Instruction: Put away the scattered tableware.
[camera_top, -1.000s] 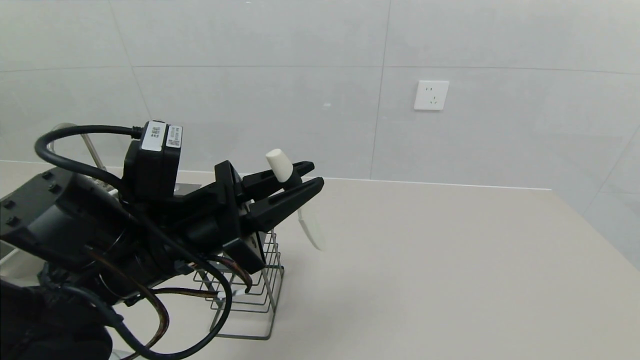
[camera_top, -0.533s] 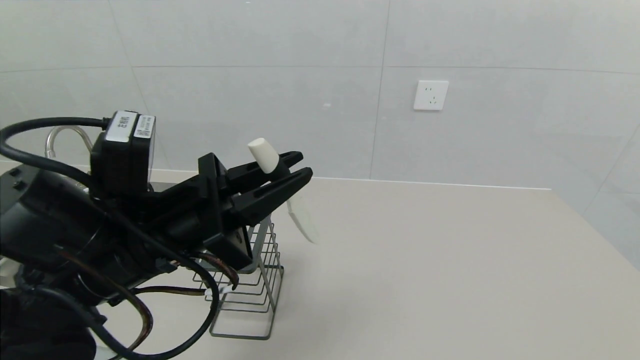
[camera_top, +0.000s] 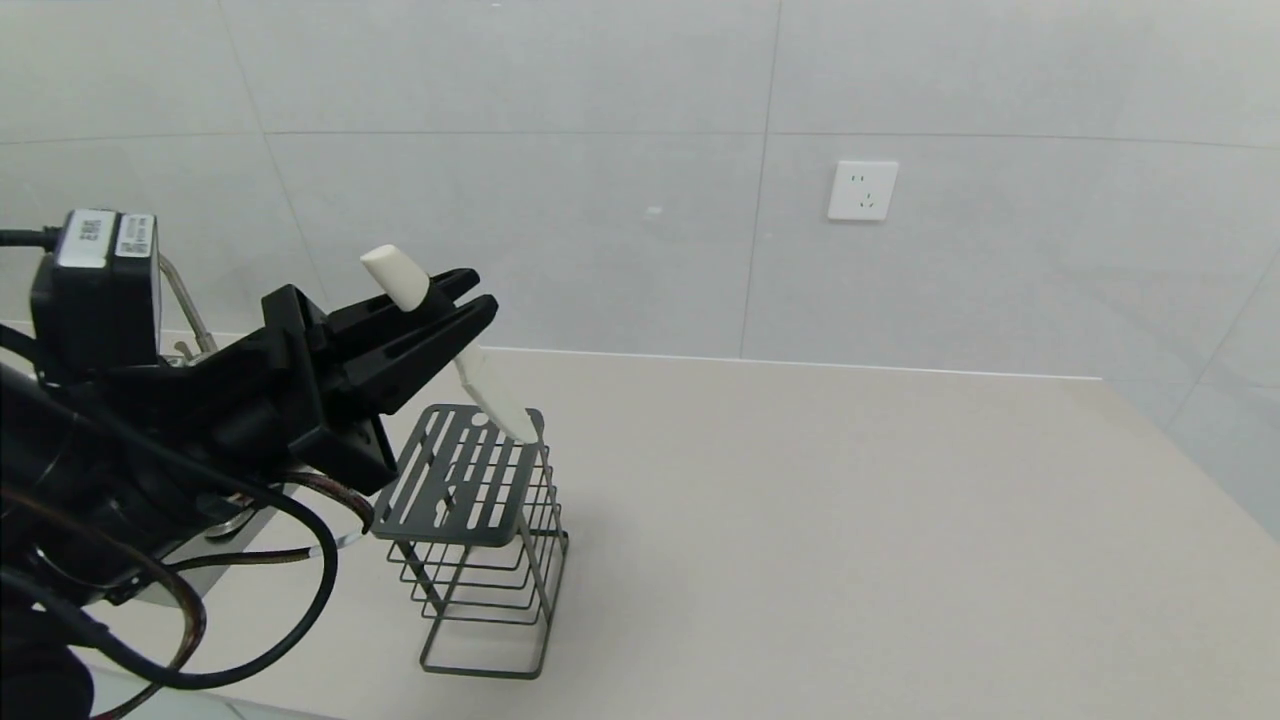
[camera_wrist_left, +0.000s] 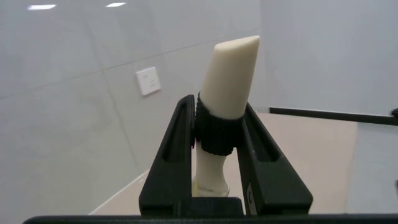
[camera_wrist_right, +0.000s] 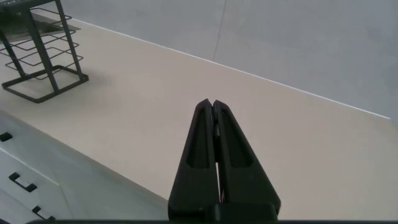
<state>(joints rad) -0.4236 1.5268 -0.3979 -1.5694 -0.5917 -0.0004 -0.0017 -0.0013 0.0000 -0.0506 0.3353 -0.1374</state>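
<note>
My left gripper (camera_top: 440, 310) is shut on a white knife (camera_top: 400, 280), held by its cream handle with a black band (camera_wrist_left: 217, 127). The handle end points up and the pale blade (camera_top: 495, 400) slants down, its tip just over the far right corner of a dark wire utensil rack (camera_top: 480, 540) with a slotted top plate (camera_top: 455, 480). The rack stands on the beige countertop (camera_top: 850, 520). My right gripper (camera_wrist_right: 216, 130) is shut and empty, hanging above the counter's front part, off to the right of the rack (camera_wrist_right: 37, 56).
A tiled wall with a white socket (camera_top: 862, 190) backs the counter. A curved tap (camera_top: 185, 300) and a sink edge (camera_top: 215, 515) lie behind my left arm. Cabinet drawers with dark handles (camera_wrist_right: 22, 183) sit below the counter's front edge. Bare counter stretches right of the rack.
My left gripper has carried the knife leftward and slightly up, from right of the rack to over its slotted top. The rack's top plate has come into sight.
</note>
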